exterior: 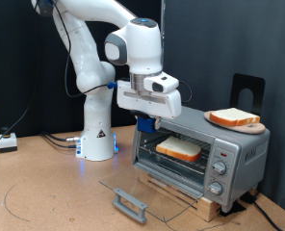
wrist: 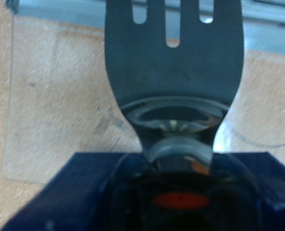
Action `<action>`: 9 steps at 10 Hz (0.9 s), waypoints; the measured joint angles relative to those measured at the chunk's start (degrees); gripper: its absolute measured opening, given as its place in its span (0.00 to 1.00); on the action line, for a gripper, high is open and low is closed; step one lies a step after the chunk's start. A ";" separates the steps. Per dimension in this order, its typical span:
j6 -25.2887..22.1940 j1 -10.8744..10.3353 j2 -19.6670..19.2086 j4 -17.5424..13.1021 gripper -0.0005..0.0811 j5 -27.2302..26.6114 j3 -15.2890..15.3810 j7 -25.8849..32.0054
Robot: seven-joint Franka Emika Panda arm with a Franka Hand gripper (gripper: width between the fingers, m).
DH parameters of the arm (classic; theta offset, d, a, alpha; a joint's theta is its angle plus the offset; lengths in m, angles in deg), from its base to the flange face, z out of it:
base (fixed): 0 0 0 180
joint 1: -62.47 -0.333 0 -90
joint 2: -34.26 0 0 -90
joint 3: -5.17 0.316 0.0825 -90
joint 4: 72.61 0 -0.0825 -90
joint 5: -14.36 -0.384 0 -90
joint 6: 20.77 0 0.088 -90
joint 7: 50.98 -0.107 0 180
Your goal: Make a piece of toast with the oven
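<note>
The oven (exterior: 229,159) stands at the exterior view's right, with its glass door (exterior: 147,188) dropped open flat and its grey bar handle (exterior: 130,204) nearest the camera. One piece of toast (exterior: 179,147) lies on the wire rack inside. A second, alike slice (exterior: 234,117) sits on a wooden plate on the oven's roof. My gripper (exterior: 147,117) hangs just above the oven's left top corner, outside the opening. In the wrist view it (wrist: 176,188) is shut on a blue-mounted dark fork-shaped spatula (wrist: 171,58), which carries nothing.
The oven rests on a wooden board (exterior: 195,197) on the brown table. Two knobs (exterior: 220,171) are on its right front panel. A black stand (exterior: 246,91) rises behind the oven. A cable and a small white box (exterior: 6,142) lie at the exterior view's left.
</note>
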 joint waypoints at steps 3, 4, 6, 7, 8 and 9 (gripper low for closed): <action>-0.01 0.45 2.62 -0.61 0.49 0.13 -1.91 0.11; 0.01 0.29 3.24 -0.90 0.49 -0.54 -2.92 0.57; -0.04 -0.36 3.37 -1.67 0.49 -4.54 -6.28 2.95; -0.06 -0.64 3.44 -2.14 0.49 -6.08 -8.14 4.19; -0.06 -1.69 3.54 -2.51 0.49 -7.34 -9.62 5.12; -0.06 -1.68 3.55 -2.41 0.49 -6.92 -9.55 5.01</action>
